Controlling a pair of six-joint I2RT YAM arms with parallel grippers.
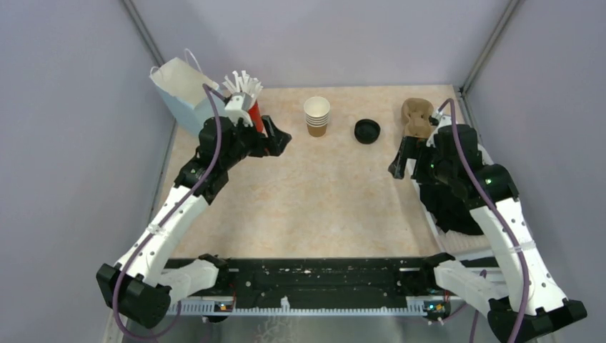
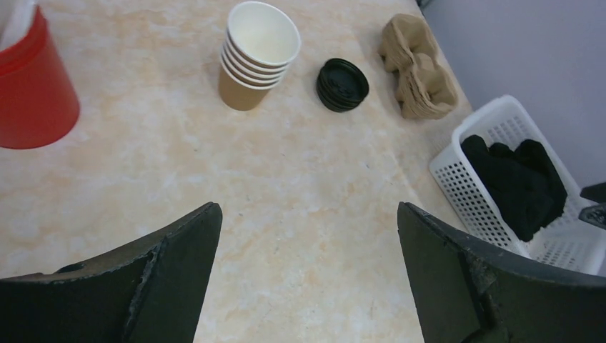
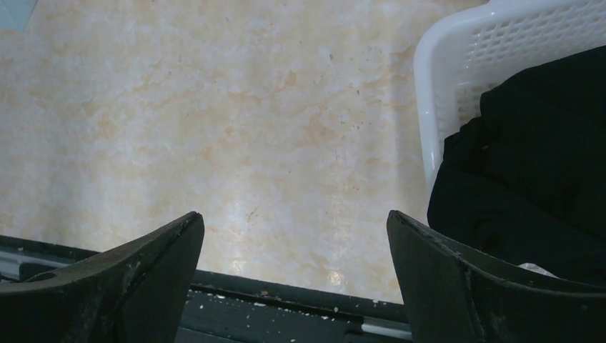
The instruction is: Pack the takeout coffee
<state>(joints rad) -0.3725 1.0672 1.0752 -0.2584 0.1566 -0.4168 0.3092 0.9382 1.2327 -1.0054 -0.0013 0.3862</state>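
No takeout coffee shows in any view. A stack of lidless brown paper cups (image 1: 316,114) (image 2: 259,53) stands at the table's back middle, with a pile of black lids (image 1: 366,131) (image 2: 342,84) just to its right. My left gripper (image 1: 280,141) (image 2: 307,207) hovers open to the left of the cups, nothing between its fingers. On the right side, my right gripper (image 1: 400,168) (image 3: 294,214) is open and empty, slanting down to the left, high by the white basket's left edge.
A red cup (image 1: 255,118) (image 2: 32,86) of white straws and a light blue paper bag (image 1: 182,93) stand at the back left. Brown pulp cup carriers (image 1: 416,116) (image 2: 418,68) lie at the back right. The white basket (image 2: 500,118) (image 3: 429,86) on the right holds black cloth (image 3: 529,164).
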